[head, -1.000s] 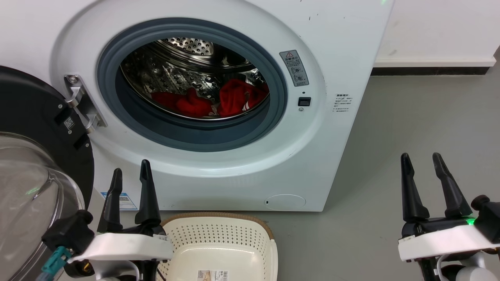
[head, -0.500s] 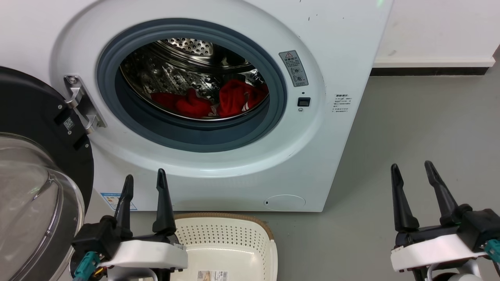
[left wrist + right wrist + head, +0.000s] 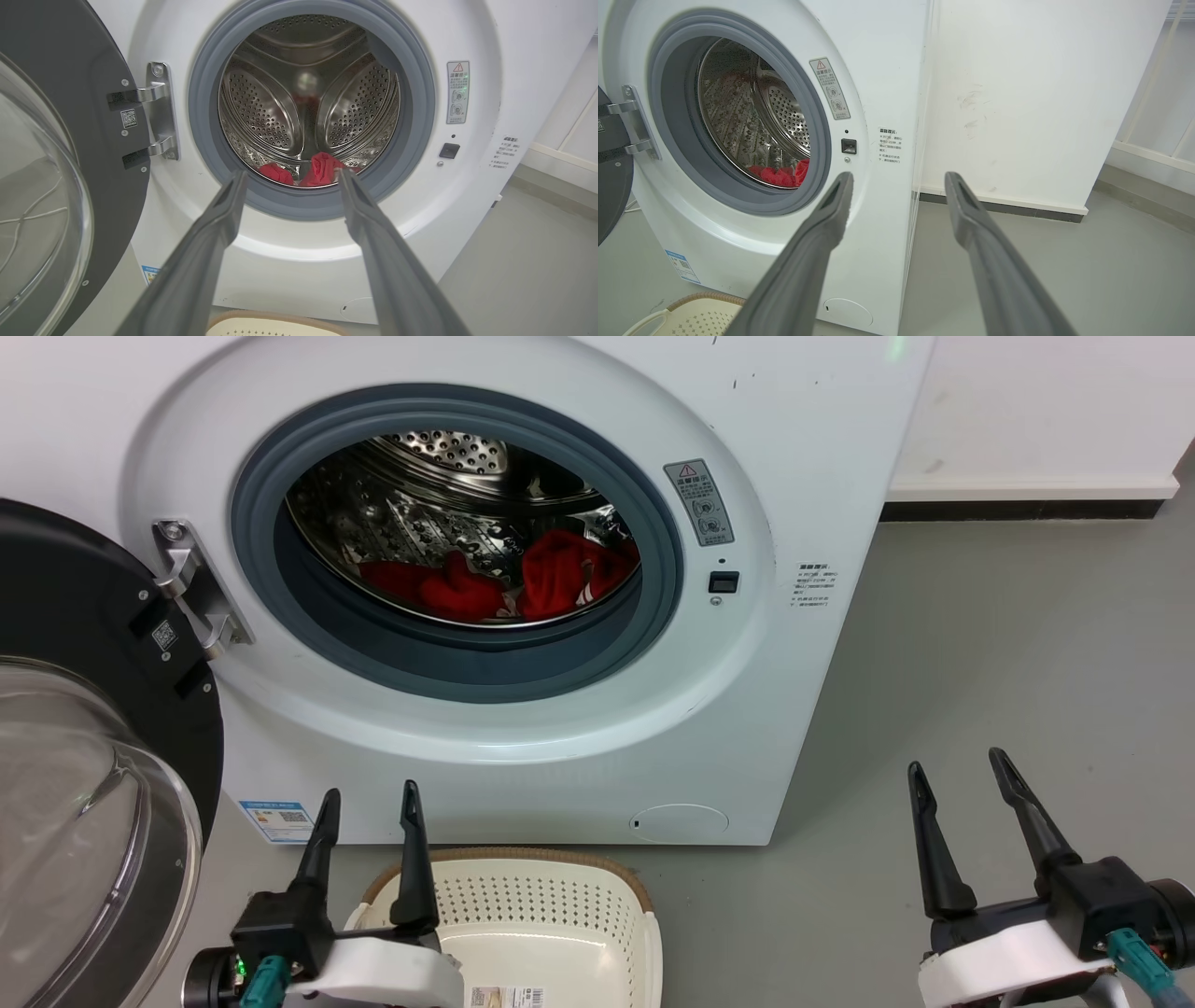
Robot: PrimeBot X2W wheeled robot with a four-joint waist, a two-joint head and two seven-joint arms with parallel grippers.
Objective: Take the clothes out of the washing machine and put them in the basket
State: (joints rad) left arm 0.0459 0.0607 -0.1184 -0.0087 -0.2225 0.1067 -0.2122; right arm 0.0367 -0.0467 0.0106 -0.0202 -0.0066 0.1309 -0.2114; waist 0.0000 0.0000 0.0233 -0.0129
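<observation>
The white washing machine (image 3: 523, 747) stands with its black-framed glass door (image 3: 84, 775) swung open to the left. Red clothes (image 3: 560, 574) lie in a heap at the bottom of the steel drum, and they also appear in the wrist views as red clothes (image 3: 322, 169) and red clothes (image 3: 782, 175). The cream basket (image 3: 551, 915) sits on the floor below the porthole. My left gripper (image 3: 369, 796) is open over the basket's left rim, nothing between its fingers. To the right of the washer, my right gripper (image 3: 959, 764) hangs open above the floor.
Grey floor (image 3: 1008, 644) stretches to the right of the washer up to a white wall with a dark skirting (image 3: 1018, 509). The open door takes up the space at the lower left.
Both grippers have dropped lower in the head view, and they stay open. The left one moved right over the basket's rim. The clothes have not moved.
</observation>
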